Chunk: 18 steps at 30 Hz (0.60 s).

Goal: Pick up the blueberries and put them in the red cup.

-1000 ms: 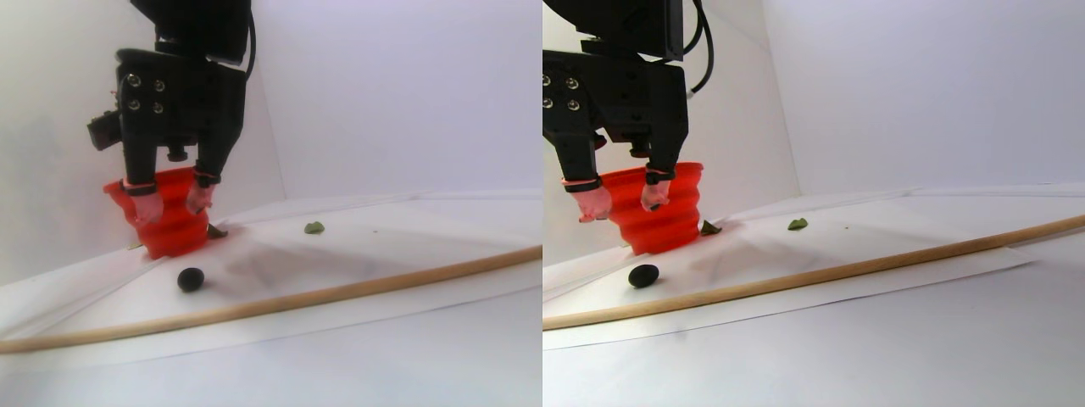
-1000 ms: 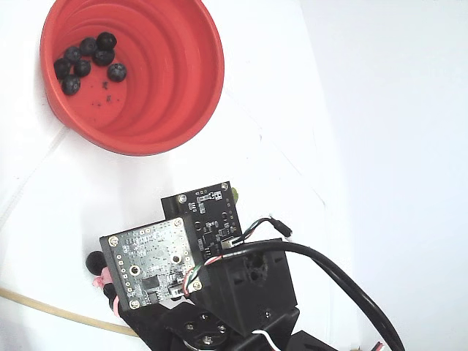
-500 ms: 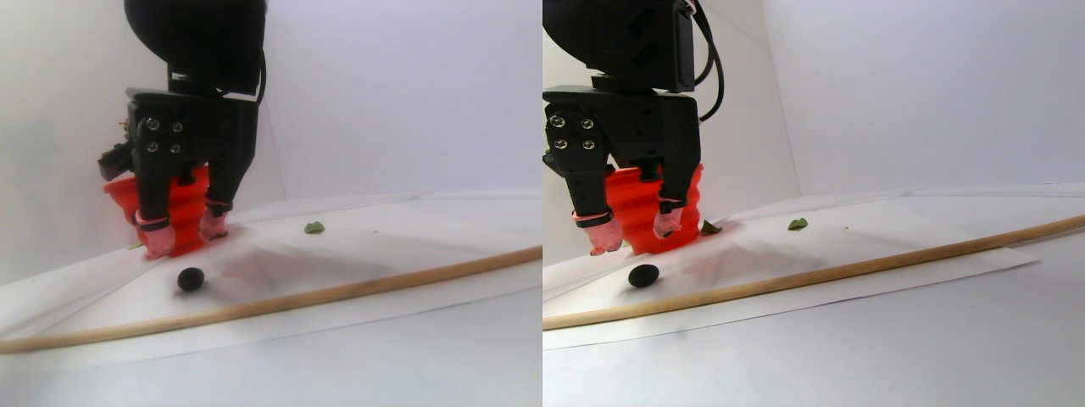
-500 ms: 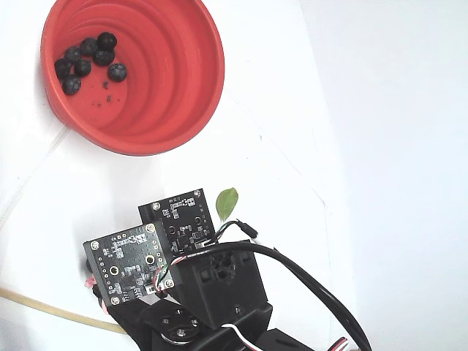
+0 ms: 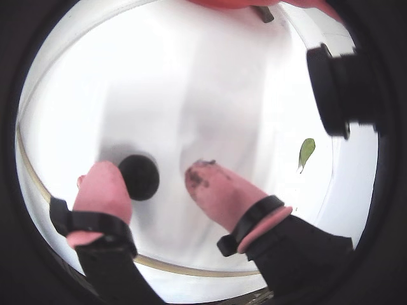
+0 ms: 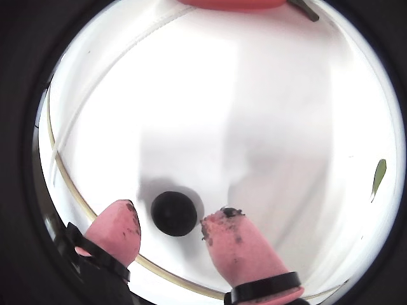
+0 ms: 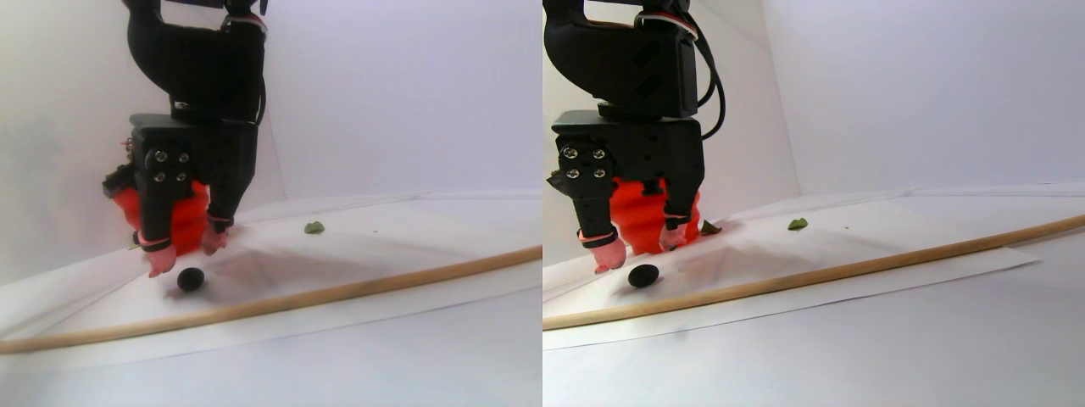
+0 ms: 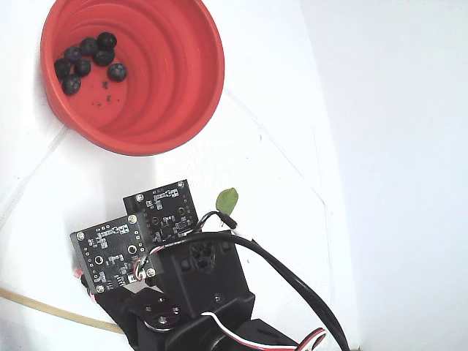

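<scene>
Now you have the gripper spread apart and low over the white paper, with one loose blueberry between the pink fingertips, closer to the left one in one wrist view. Nudge toward that side so the berry sits centred, settle until the tips almost brush the paper, then close gently; it looks soft and prone to roll. The red cup, holding several berries, waits nearby.

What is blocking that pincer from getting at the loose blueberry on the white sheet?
Nothing visible. In a wrist view the blueberry lies on bare white sheet in the gap of the open pincer, with one pink fingertip on each side. The green leaf lies well off to the right.
</scene>
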{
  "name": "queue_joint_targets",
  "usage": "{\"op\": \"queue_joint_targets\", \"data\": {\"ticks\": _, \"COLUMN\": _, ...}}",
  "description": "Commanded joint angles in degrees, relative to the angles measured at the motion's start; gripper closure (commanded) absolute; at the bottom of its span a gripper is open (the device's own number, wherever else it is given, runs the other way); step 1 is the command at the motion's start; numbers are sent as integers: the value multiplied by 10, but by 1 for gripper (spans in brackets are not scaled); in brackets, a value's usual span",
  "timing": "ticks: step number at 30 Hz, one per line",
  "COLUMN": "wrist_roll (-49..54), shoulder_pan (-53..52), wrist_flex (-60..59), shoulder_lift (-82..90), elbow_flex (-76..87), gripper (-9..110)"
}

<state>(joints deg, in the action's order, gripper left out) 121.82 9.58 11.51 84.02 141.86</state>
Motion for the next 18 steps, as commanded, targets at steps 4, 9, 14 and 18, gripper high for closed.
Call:
{"op": "queue_joint_targets", "data": {"ticks": 4, "wrist_roll": 8, "shoulder_pan": -2, "wrist_flex": 33, "shoulder_lift": -19, "elbow_flex": -30, "gripper": 82}}
{"op": "queue_joint_targets", "data": {"ticks": 9, "wrist_roll": 11, "shoulder_pan": -1, "wrist_flex": 49, "shoulder_lift": -34, "elbow_flex": -28, "gripper": 82}}
{"op": "queue_joint_targets", "data": {"ticks": 14, "wrist_roll": 11, "shoulder_pan": -1, "wrist_flex": 59, "shoulder_lift": -50, "elbow_flex": -32, "gripper": 82}}
{"op": "queue_joint_targets", "data": {"ticks": 18, "wrist_roll": 11, "shoulder_pan": 0, "wrist_flex": 67, "shoulder_lift": -62, "elbow_flex": -35, "gripper": 82}}
